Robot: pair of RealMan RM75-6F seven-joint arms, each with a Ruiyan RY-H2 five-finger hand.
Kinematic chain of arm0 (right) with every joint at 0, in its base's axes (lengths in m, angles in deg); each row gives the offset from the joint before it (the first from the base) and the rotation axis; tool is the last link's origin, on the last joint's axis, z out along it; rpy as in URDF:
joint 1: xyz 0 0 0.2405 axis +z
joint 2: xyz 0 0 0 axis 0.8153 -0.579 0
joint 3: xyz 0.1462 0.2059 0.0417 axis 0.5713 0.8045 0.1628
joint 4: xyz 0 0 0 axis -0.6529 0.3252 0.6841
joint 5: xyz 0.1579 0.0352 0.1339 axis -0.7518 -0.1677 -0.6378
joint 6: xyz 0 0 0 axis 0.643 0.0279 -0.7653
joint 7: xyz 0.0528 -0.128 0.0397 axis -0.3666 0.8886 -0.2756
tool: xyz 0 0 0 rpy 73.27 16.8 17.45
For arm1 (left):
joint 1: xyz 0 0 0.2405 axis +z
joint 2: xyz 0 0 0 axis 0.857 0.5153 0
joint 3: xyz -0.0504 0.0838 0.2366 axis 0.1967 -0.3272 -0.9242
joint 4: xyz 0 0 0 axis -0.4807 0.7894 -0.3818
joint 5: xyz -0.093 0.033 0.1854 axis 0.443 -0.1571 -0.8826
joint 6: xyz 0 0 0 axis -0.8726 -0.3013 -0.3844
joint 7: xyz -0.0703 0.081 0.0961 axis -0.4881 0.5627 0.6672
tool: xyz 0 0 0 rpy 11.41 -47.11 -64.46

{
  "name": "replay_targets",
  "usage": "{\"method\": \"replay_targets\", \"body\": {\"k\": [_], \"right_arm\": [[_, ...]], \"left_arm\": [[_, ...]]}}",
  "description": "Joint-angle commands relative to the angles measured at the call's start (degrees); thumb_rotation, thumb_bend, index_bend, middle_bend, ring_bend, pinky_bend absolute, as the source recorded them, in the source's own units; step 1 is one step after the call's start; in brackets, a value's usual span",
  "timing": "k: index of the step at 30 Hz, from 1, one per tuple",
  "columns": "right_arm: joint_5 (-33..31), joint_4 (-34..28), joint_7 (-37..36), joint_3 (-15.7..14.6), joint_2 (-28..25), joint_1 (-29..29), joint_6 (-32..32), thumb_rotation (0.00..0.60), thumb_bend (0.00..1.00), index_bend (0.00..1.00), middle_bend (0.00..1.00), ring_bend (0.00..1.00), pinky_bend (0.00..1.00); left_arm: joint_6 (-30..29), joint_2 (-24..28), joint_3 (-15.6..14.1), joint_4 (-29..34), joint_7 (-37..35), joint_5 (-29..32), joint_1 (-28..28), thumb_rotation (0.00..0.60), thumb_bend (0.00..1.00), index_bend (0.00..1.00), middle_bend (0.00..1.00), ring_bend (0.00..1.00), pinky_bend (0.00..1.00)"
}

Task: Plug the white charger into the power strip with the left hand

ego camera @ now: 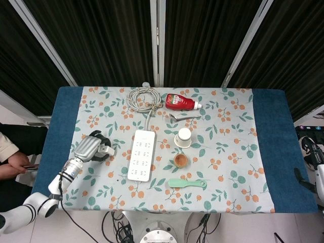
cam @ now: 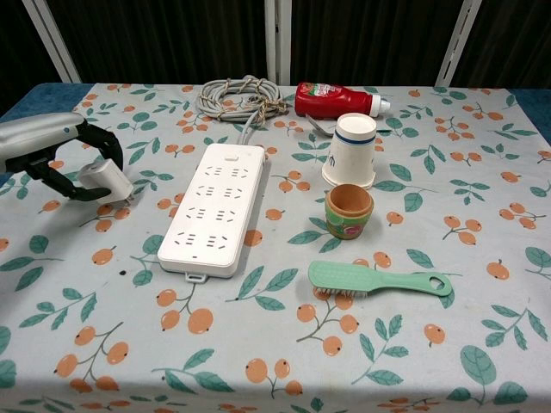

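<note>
The white charger (cam: 104,181) (ego camera: 108,151) lies on the floral cloth, left of the white power strip (cam: 215,209) (ego camera: 142,155). My left hand (cam: 47,151) (ego camera: 89,148) reaches in from the left and curls around it: the dark fingers arch over its top and the thumb lies under its near side, and it looks pinched between them. The charger still sits on the cloth, a short gap from the strip's left edge. Only part of my right arm (ego camera: 318,169) shows at the right edge of the head view, off the table, and its hand is unclear.
The strip's coiled grey cable (cam: 240,94) lies at the back, with a red ketchup bottle (cam: 332,99) to its right. Right of the strip stand a white paper cup (cam: 352,151) and a small brown pot (cam: 349,209); a green brush (cam: 379,281) lies nearer. A person's arm (ego camera: 10,158) shows at far left.
</note>
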Motion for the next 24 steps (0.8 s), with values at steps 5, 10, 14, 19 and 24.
{"method": "replay_targets", "body": {"k": [5,10,14,19,24], "right_arm": [[0.5,0.2,0.1,0.2,0.2,0.3,-0.2,0.600,0.25,0.02,0.19,0.00,0.03],[0.5,0.4,0.1,0.4,0.4,0.8,0.4,0.600,0.25,0.02,0.19,0.00,0.03],[0.6,0.4,0.1,0.5,0.4,1.2,0.8,0.600,0.26,0.02,0.19,0.00,0.03],[0.3,0.6,-0.1,0.4,0.5,1.2,0.9,0.600,0.25,0.02,0.19,0.00,0.03],[0.1,0.8,-0.3,0.4,0.6,1.1,0.9,0.600,0.25,0.02,0.19,0.00,0.03]], "left_arm": [[-2.0,5.3,1.2,10.3,6.3,-0.4,-0.4,0.600,0.41,0.62,0.66,0.47,0.28],[-0.9,8.8,3.7,20.8,15.1,1.9,-1.6,0.600,0.44,0.63,0.69,0.52,0.28],[0.9,9.0,5.2,24.8,22.4,4.2,-3.1,0.600,0.45,0.64,0.70,0.53,0.28],[5.6,7.8,7.0,27.2,31.1,10.3,-5.4,0.600,0.45,0.64,0.70,0.53,0.28],[7.5,5.6,8.5,27.5,36.0,15.5,-7.0,0.600,0.45,0.64,0.70,0.53,0.28]]}}
